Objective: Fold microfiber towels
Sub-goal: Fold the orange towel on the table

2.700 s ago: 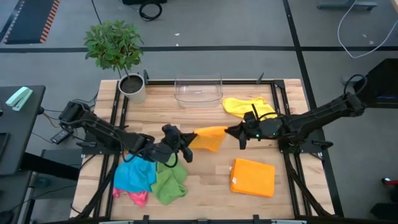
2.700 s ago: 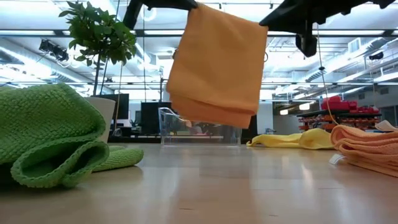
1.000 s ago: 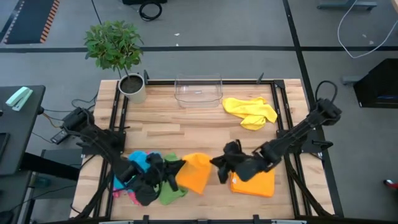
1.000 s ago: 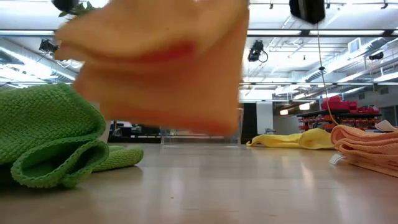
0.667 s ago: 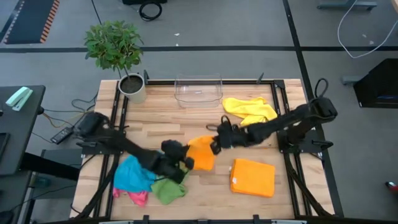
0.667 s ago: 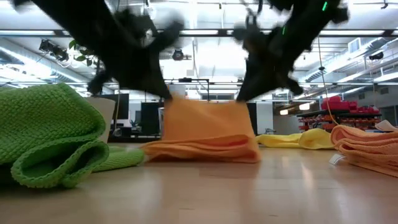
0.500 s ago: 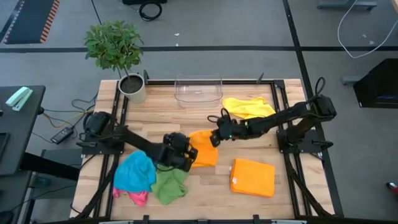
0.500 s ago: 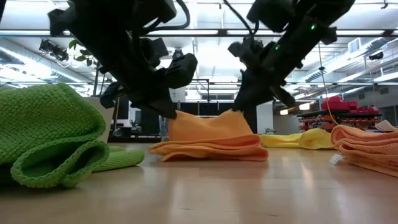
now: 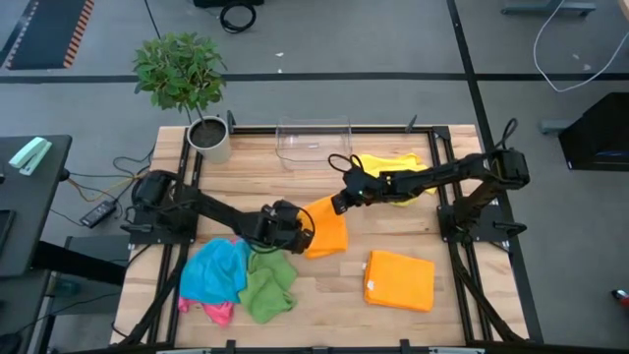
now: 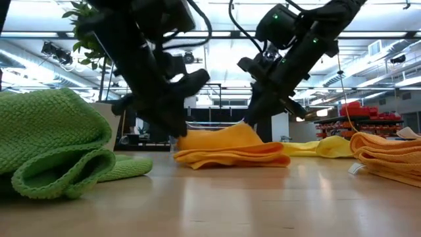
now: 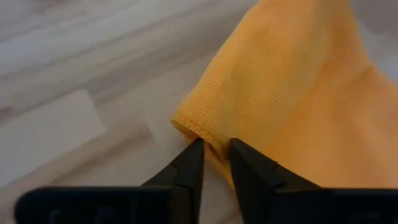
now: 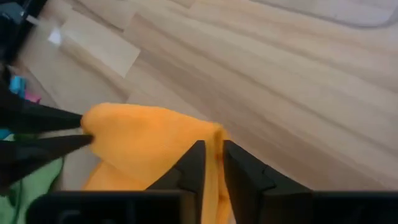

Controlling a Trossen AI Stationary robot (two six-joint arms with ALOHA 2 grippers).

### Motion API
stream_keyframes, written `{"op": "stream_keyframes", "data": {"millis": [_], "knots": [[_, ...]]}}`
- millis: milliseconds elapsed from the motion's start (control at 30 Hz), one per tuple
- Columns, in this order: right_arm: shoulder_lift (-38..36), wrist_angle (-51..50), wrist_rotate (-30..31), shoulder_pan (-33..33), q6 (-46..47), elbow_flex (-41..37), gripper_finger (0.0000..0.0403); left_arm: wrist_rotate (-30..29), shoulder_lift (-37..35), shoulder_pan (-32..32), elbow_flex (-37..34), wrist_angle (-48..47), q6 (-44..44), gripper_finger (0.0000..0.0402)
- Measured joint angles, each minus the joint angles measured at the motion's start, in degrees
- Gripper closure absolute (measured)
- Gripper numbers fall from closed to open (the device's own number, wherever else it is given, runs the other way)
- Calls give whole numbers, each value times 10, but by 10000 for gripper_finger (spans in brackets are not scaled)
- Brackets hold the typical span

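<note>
Laying the orange towel flat near the middle of the bench is the step in hand. In my judgement it is done well only if both hands let go together and lift straight off, so the folded layers are not dragged askew.

Left hand: fingers a narrow gap apart, letting go of the towel's nearer corner. Right hand: fingers likewise a narrow gap apart, closed on the edge toward the bench's far side.

A folded orange towel lies toward the near right corner. Yellow, blue and green towels await folding.
</note>
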Motion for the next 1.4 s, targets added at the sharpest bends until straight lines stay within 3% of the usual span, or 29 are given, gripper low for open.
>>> {"op": "stream_keyframes", "data": {"millis": [233,367,433,533,633,700,900,1167,1400], "knots": [[-7,-115,20,-11,-30,59,254,-36,-88,7,0,-158,0,251],[-20,-178,3,27,24,84,225,-40,-133,24,-1,-180,31,237],[-24,-177,-17,69,69,84,222,-5,-137,41,-4,-129,94,239],[-21,-180,-20,126,136,75,225,114,-126,89,-37,1,199,255],[-12,-178,-5,160,208,59,231,230,-109,145,-79,114,232,275],[-9,-172,2,176,246,43,232,276,-99,175,-96,161,235,287],[1,-27,2,197,309,-21,232,325,-84,225,-117,193,280,310],[1,-23,15,206,334,-28,232,376,-33,241,-116,221,310,327],[1,-21,15,205,344,-28,232,371,-2,233,-113,236,326,329]]}}
